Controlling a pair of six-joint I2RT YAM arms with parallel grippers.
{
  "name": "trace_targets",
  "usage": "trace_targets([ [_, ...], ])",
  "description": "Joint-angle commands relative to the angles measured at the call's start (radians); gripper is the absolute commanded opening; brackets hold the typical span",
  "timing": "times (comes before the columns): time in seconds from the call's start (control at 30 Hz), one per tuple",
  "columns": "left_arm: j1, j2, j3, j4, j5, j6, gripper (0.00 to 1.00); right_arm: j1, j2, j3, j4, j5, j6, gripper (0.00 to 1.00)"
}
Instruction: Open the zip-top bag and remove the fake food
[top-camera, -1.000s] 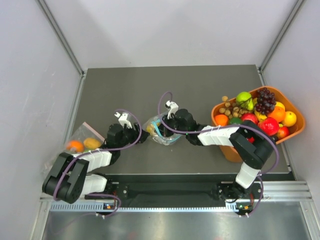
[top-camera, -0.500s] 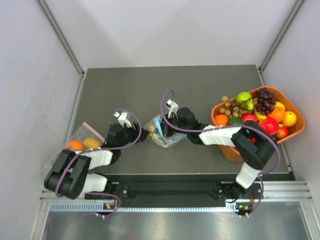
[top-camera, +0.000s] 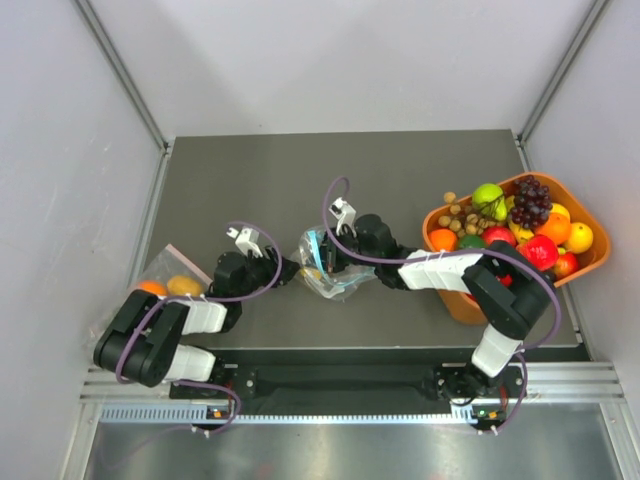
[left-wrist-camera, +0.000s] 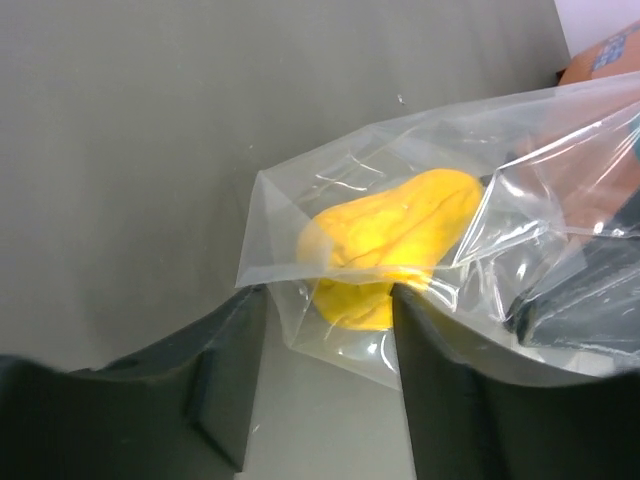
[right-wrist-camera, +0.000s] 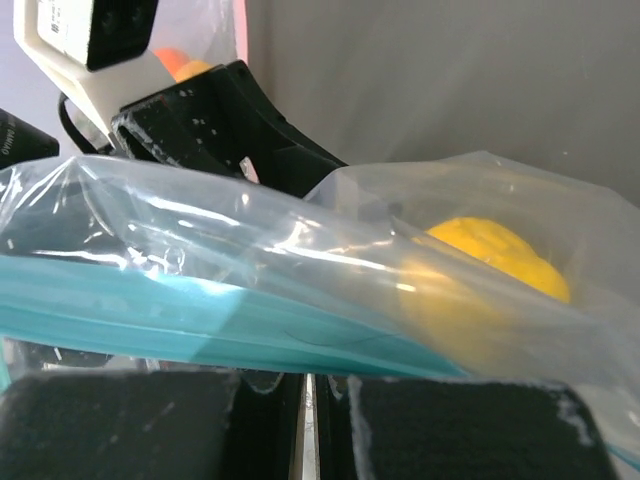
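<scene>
The zip-top bag (top-camera: 328, 272) lies crumpled at the table's middle between my two grippers. Its teal zip strip (right-wrist-camera: 200, 320) shows in the right wrist view. A yellow fake fruit (left-wrist-camera: 390, 240) sits inside it and also shows in the right wrist view (right-wrist-camera: 500, 260). My right gripper (top-camera: 337, 257) (right-wrist-camera: 325, 390) is shut on the bag's mouth at the teal strip. My left gripper (top-camera: 289, 270) (left-wrist-camera: 325, 370) is open at the bag's left end. A clear bottom corner of the bag lies between its fingers (left-wrist-camera: 225, 370), unpinched.
An orange basket (top-camera: 462, 305) at the right holds several fake fruits, among them a green one (top-camera: 487, 194), a purple grape bunch (top-camera: 531, 198) and a red apple (top-camera: 538, 252). A second clear bag with a pinkish edge (top-camera: 168, 283), holding orange fruits, lies at the far left.
The bag has shifted slightly and its teal mouth has turned more upright in the right gripper's hold. The left arm has eased a little up and right, its gripper still at the bag.
</scene>
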Motion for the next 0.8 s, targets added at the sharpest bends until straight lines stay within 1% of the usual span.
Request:
trace_targets([
  [0.0, 0.005, -0.027, -0.015, 0.013, 0.0, -0.014, 0.59, -0.018, -0.036, -0.004, 0.074, -0.023, 0.013, 0.0],
  [0.07, 0.004, -0.069, -0.031, -0.014, -0.022, -0.012, 0.64, -0.026, -0.047, -0.006, 0.076, -0.029, 0.019, 0.0],
  [0.13, 0.005, -0.098, -0.05, 0.003, -0.023, -0.029, 0.66, -0.029, -0.051, -0.007, 0.085, -0.039, 0.024, 0.0],
  [0.17, 0.004, -0.103, -0.057, 0.021, -0.007, -0.043, 0.67, -0.03, -0.05, -0.007, 0.087, -0.042, 0.03, 0.0],
  [0.2, 0.004, -0.106, -0.061, 0.067, 0.004, -0.057, 0.73, -0.029, -0.051, -0.006, 0.091, -0.046, 0.033, 0.0],
  [0.27, 0.004, -0.104, -0.066, 0.091, 0.024, -0.095, 0.75, -0.03, -0.047, -0.009, 0.105, -0.057, 0.055, 0.0],
  [0.3, 0.004, -0.103, -0.072, 0.135, 0.032, -0.107, 0.75, -0.03, -0.045, -0.012, 0.129, -0.065, 0.064, 0.0],
  [0.4, 0.004, -0.084, -0.087, 0.205, 0.061, -0.146, 0.74, -0.034, -0.036, -0.02, 0.162, -0.083, 0.099, 0.0],
  [0.5, 0.005, -0.054, -0.09, 0.227, 0.076, -0.164, 0.67, -0.035, -0.025, -0.026, 0.205, -0.103, 0.131, 0.0],
  [0.53, 0.004, -0.044, -0.092, 0.226, 0.075, -0.166, 0.64, -0.038, -0.015, -0.036, 0.256, -0.114, 0.163, 0.0],
  [0.6, 0.005, -0.035, -0.095, 0.209, 0.069, -0.164, 0.64, -0.049, -0.007, -0.05, 0.312, -0.128, 0.202, 0.0],
  [0.63, 0.004, -0.029, -0.104, 0.209, 0.063, -0.16, 0.66, -0.052, -0.002, -0.056, 0.327, -0.137, 0.216, 0.0],
  [0.77, 0.004, -0.024, -0.118, 0.198, 0.058, -0.163, 0.68, -0.06, -0.007, -0.046, 0.294, -0.137, 0.197, 0.0],
])
